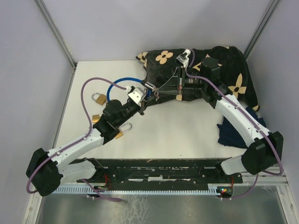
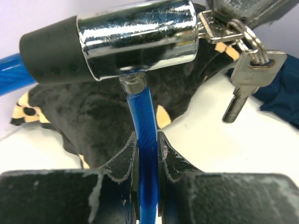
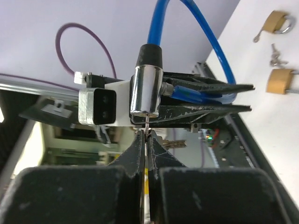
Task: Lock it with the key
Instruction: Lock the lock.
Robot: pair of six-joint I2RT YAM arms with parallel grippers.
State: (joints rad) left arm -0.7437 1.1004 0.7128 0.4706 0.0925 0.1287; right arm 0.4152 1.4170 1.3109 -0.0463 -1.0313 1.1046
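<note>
A blue cable lock has a chrome cylinder (image 2: 140, 35) with a black cap, held in the air over the table. My left gripper (image 2: 147, 144) is shut on the blue cable (image 2: 144, 116) just below the cylinder. A key (image 3: 146, 123) is in the cylinder's end (image 3: 147, 88), and my right gripper (image 3: 147, 135) is shut on its head. A spare key (image 2: 247, 77) hangs from the ring beside it. In the top view the two grippers meet at the cylinder (image 1: 148, 86) mid-table.
Brass padlocks (image 1: 98, 98) (image 1: 122, 130) lie on the white table near the left arm, with small keys (image 3: 278, 58) between two of them. A black floral cloth (image 1: 224, 65) covers the back right, and a dark blue cloth (image 1: 233, 133) lies under the right arm.
</note>
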